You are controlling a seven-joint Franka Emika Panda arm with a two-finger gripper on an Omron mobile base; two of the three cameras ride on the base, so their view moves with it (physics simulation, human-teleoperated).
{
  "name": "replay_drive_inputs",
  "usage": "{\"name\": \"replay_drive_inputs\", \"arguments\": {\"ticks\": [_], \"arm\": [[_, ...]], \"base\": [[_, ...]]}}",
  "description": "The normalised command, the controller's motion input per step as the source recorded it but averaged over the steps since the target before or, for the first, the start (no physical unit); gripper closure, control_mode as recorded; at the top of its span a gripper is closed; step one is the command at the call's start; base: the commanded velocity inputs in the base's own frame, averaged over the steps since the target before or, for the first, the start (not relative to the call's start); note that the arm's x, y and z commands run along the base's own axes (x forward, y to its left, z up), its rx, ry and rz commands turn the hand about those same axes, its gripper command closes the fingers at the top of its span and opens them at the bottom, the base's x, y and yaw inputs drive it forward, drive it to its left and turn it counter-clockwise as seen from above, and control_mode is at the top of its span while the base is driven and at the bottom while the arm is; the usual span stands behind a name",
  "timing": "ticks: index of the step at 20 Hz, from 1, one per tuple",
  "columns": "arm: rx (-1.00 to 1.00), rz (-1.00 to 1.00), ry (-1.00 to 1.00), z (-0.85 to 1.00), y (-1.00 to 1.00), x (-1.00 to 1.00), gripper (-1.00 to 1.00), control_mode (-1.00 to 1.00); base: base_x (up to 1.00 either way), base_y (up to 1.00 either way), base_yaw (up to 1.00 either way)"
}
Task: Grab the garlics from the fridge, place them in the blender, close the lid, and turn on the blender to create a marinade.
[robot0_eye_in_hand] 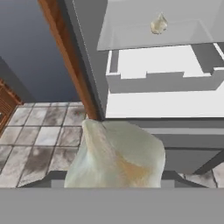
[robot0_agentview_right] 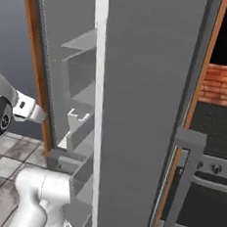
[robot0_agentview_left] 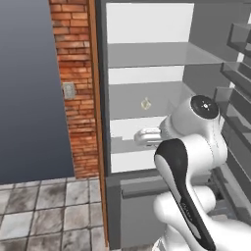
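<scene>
The left base view looks from behind the white robot arm (robot0_agentview_left: 188, 186), forward and a bit down, straight into the tall open grey fridge with white back wall (robot0_agentview_left: 147, 22). It sits fairly near.

The right base view looks from the other side. It sees the fridge's grey door (robot0_agentview_right: 147, 89) edge-on, very close. Both views share the fridge and the arm.

The hand view sits high, looking down along the wood-brown side panel (robot0_eye_in_hand: 65, 52) at a grey shelf (robot0_eye_in_hand: 131, 37), with a big cream-white garlic bulb (robot0_eye_in_hand: 118, 159) right against the lens.
</scene>
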Motion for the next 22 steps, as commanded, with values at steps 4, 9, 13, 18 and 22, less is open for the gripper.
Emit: {"name": "replay_drive_inputs", "arguments": {"ticks": [4,9,13,18,22], "arm": [[0.0,0.0,0.0,0.0,0.0,0.0,1.0,1.0],[0.0,0.0,0.0,0.0,0.0,0.0,1.0,1.0],[0.0,0.0,0.0,0.0,0.0,0.0,1.0,1.0],[0.0,0.0,0.0,0.0,0.0,0.0,1.0,1.0],[0.0,0.0,0.0,0.0,0.0,0.0,1.0,1.0]], "base": [[-0.24,0.89,-0.01],[-0.21,0.8,-0.5],[-0.32,0.18,-0.94],[-0.06,0.09,-0.99],[-0.02,0.07,-0.99]]}}
